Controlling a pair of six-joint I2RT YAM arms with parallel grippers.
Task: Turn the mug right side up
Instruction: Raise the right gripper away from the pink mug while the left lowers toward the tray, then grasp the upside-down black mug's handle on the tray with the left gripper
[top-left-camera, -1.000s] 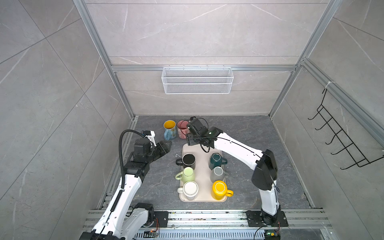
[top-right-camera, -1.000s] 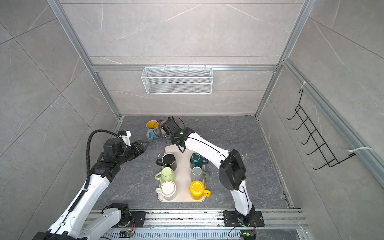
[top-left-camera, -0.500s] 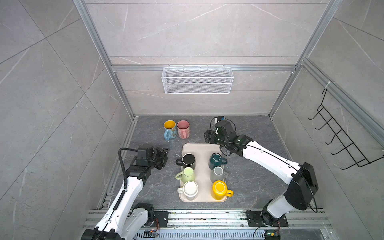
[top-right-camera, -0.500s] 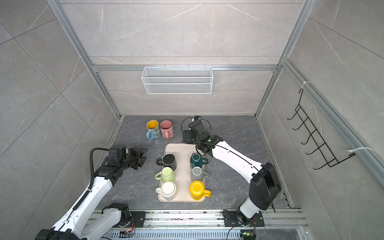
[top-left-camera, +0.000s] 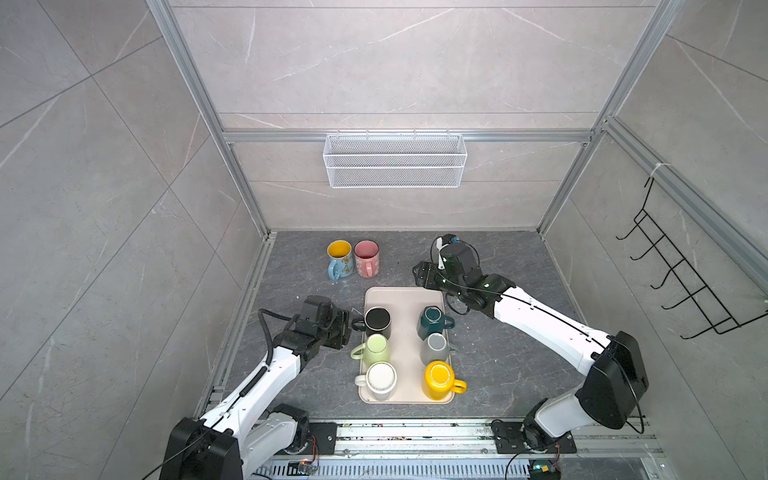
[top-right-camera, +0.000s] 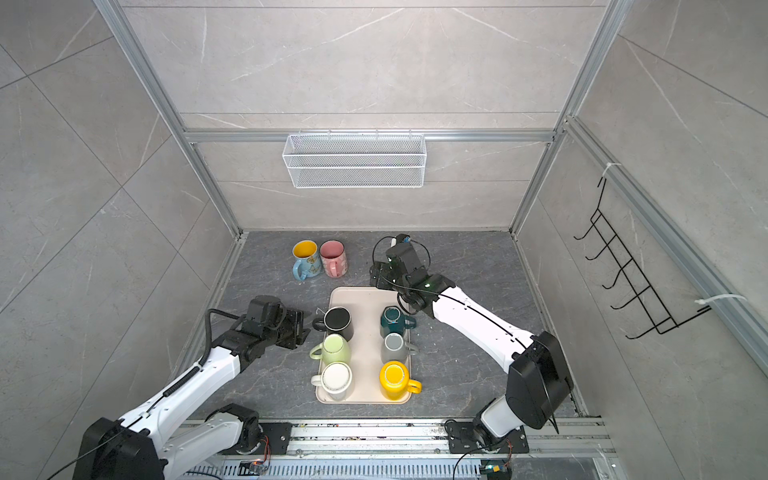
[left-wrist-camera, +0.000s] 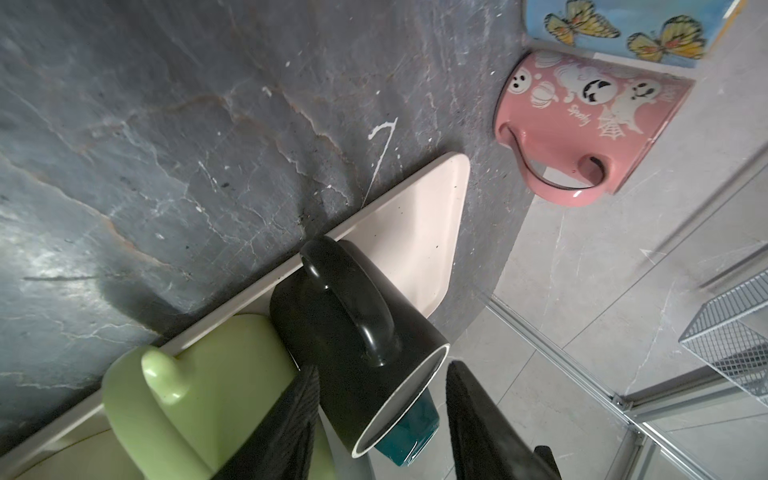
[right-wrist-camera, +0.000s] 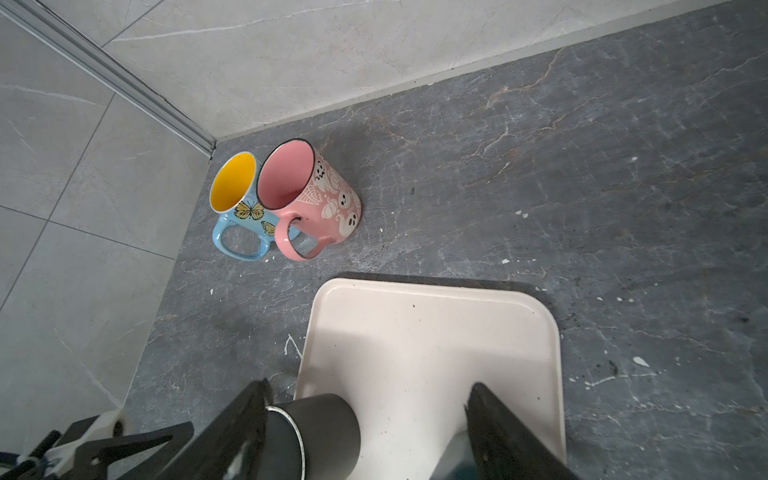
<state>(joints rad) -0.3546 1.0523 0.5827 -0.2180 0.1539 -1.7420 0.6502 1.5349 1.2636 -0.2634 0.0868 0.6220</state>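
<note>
A black mug (top-left-camera: 377, 321) stands upside down at the far left of the cream tray (top-left-camera: 405, 299), handle pointing left. My left gripper (top-left-camera: 341, 329) is low beside that handle, open. In the left wrist view its fingers (left-wrist-camera: 299, 399) flank the black mug (left-wrist-camera: 332, 299) near its upturned base, and I see no clear contact. My right gripper (top-left-camera: 419, 275) hangs open over the tray's far edge. The right wrist view shows bare tray (right-wrist-camera: 415, 332) between its fingers, with the black mug (right-wrist-camera: 320, 419) beside one of them.
Five more mugs sit upside down on the tray: green (top-left-camera: 376, 347), white (top-left-camera: 381, 376), teal (top-left-camera: 432, 322), grey (top-left-camera: 434, 347), yellow (top-left-camera: 438, 374). A pink mug (top-left-camera: 366, 259) and a blue butterfly mug (top-left-camera: 340, 259) stand upright behind it. A wire basket (top-left-camera: 395, 162) hangs on the back wall.
My right gripper has left the pink mug and drawn back to the right of it. My left gripper has come down and moved right, up to the black mug's handle.
</note>
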